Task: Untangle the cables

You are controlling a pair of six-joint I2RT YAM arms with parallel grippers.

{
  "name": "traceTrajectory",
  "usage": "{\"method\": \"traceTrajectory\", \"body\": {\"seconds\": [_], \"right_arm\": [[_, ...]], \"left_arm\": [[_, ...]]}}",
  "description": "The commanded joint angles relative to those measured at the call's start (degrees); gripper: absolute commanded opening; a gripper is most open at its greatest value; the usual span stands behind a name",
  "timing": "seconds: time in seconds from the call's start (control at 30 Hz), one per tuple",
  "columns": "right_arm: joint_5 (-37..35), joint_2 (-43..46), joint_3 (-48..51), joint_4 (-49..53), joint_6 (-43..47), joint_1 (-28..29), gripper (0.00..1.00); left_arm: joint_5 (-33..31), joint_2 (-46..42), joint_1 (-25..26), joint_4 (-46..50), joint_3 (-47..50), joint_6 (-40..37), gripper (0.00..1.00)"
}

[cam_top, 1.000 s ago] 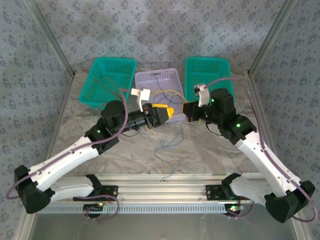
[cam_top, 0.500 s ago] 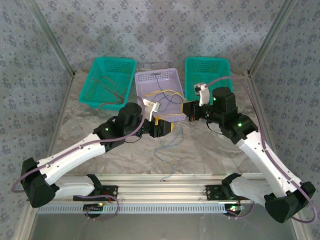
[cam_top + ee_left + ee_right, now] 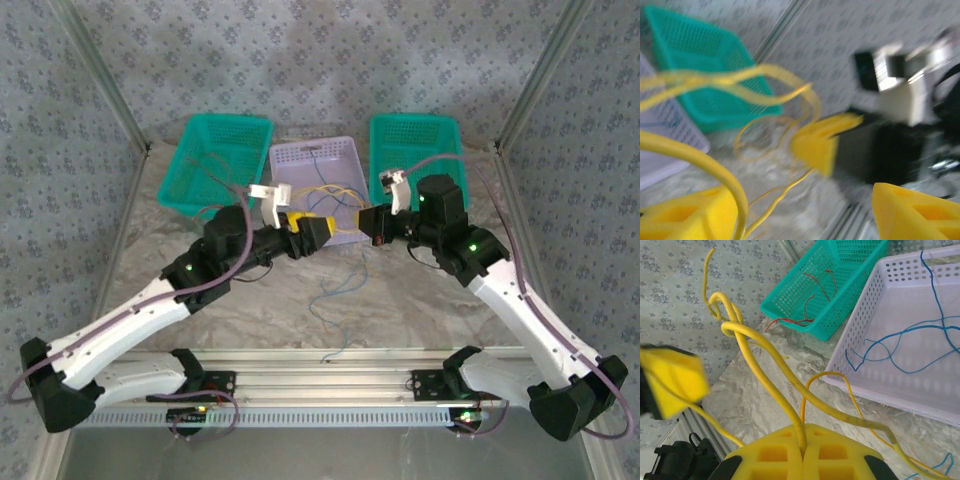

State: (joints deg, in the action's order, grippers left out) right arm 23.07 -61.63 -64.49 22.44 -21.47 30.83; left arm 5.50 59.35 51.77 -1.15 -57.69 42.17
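the right gripper [image 3: 369, 222] hovers just right of the lavender basket [image 3: 345, 152], the middle one of three at the far side of the table [image 3: 440, 305]. in the right wrist view its yellow fingers [image 3: 775, 452] are pressed together, with the yellow cables [image 3: 759, 371] pinched in the seam between them. from there the strands rise in a loop, cross over one another in a knot-like twist, and run left toward the left gripper [image 3: 322, 229], which sits near the lavender basket's near edge, facing the right gripper. the left wrist view is blurred, yet it shows the left gripper's fingers standing well apart, one thick yellow strand curving down just beside the inner edge of one finger; whether it touches cannot be told. blue cables [image 3: 900, 333] lie inside the lavender basket, and more blue strands trail over the table nearer the arm bases. red cables [image 3: 795, 320] lie in the left teal basket [image 3: 190, 175]. the right teal basket [image 3: 415, 135] stands just behind the right gripper.
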Motion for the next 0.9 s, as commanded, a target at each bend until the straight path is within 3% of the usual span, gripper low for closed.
{"method": "traceTrajectory", "body": {"seconds": [0.0, 0.33, 0.37, 0.4, 0.53, 0.7, 0.87], "right_arm": [[1.5, 0.0, 0.4, -2.6, -1.1, 0.9, 0.00], [-1.2, 2.7, 1.6, -4.3, -2.4, 1.0, 0.00], [-1.7, 2.8, 1.6, -4.0, -2.4, 0.9, 0.00], [-2.3, 2.9, 1.6, -3.8, -2.5, 0.7, 0.00], [-3.7, 3.0, 2.3, -4.6, -4.4, 0.2, 0.00], [-2.3, 1.9, 2.7, -5.4, -4.7, 0.9, 0.00], [-0.7, 1.3, 2.4, -4.8, -4.3, 1.2, 0.00]], "left_arm": [[0.8, 1.5, -0.2, -7.8, -1.0, 5.1, 0.70], [0.6, 3.1, -0.1, -3.2, -1.0, 4.2, 0.67], [0.6, 3.1, -0.1, -2.9, 22.7, 4.2, 0.64], [0.9, 3.2, -0.1, -3.0, 17.2, 4.0, 0.58], [1.7, 3.8, -0.1, -1.6, 16.8, 3.1, 0.35], [0.6, 3.6, -0.1, -1.1, 16.8, 3.3, 0.33], [-1.6, 1.8, -0.1, -1.1, 16.8, 2.6, 0.22]]}}
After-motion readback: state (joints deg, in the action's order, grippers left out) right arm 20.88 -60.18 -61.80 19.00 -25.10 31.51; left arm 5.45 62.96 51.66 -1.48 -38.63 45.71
